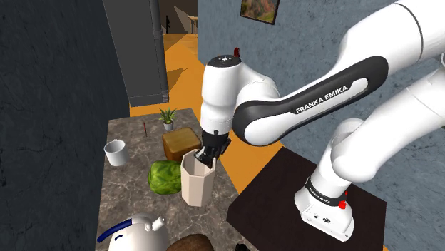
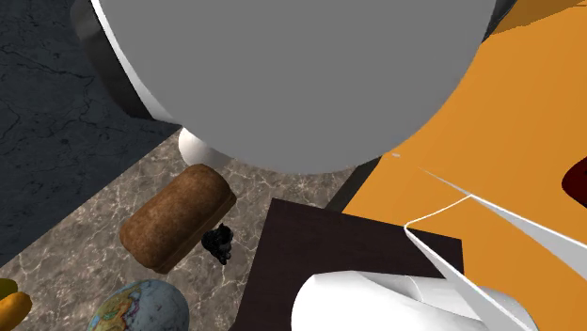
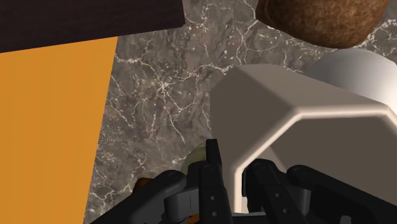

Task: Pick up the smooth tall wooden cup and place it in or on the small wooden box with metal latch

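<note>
Currently gripper (image 1: 207, 155) clamped on rim of one pale tall cup (image 1: 194, 184); one wooden box (image 1: 178, 144) just beside

Gripper (image 1: 207, 158) downward; fingers (image 3: 214, 172) clamped (cup (image 1: 194, 184) rim)

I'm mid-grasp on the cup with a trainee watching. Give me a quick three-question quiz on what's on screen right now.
1. True or false: the fingers clasp the tall pale cup by its rim, one inside and one outside.
2. In the shoulder view, the brown box is: A) on the table just beyond the cup, B) stacked on the cup, C) on the floor.
3. Fill in: the round lump beside the cup, on the shoulder view's left, is ____ in colour.
Key: 1 true; 2 A; 3 green.
</note>
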{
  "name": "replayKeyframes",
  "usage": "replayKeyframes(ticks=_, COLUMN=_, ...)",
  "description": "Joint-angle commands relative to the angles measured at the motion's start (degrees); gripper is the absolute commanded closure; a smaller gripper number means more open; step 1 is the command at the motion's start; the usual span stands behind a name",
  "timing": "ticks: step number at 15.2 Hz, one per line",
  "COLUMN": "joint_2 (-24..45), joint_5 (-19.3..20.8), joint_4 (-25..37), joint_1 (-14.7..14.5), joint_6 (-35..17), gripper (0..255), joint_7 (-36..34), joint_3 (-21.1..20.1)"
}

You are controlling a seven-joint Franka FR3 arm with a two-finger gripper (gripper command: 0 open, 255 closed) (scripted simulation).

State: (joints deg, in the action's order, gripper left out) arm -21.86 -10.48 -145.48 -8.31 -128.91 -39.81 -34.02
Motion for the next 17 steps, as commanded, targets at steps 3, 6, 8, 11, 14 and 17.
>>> replayKeyframes(ticks=3, joint_2=-1.8, joint_5=-0.3, joint_4=2.0, joint_1=-0.3, joint_6=3.7, gripper=255, joint_7=0.6, joint_3=1.0)
replayKeyframes(ticks=6, joint_2=-1.6, joint_5=0.4, joint_4=3.8, joint_1=0.5, joint_6=5.3, gripper=255, joint_7=1.8, joint_3=2.1)
replayKeyframes(ticks=8, joint_2=0.4, joint_5=2.0, joint_4=5.6, joint_1=2.3, joint_6=5.4, gripper=255, joint_7=3.7, joint_3=3.5)
replayKeyframes(ticks=11, joint_2=3.7, joint_5=4.3, joint_4=8.9, joint_1=4.8, joint_6=5.7, gripper=255, joint_7=6.3, joint_3=5.4)
replayKeyframes(ticks=14, joint_2=7.3, joint_5=6.6, joint_4=12.8, joint_1=7.1, joint_6=6.2, gripper=255, joint_7=8.7, joint_3=7.1)
replayKeyframes(ticks=17, joint_2=11.3, joint_5=8.8, joint_4=17.2, joint_1=9.2, joint_6=6.9, gripper=255, joint_7=10.7, joint_3=8.6)
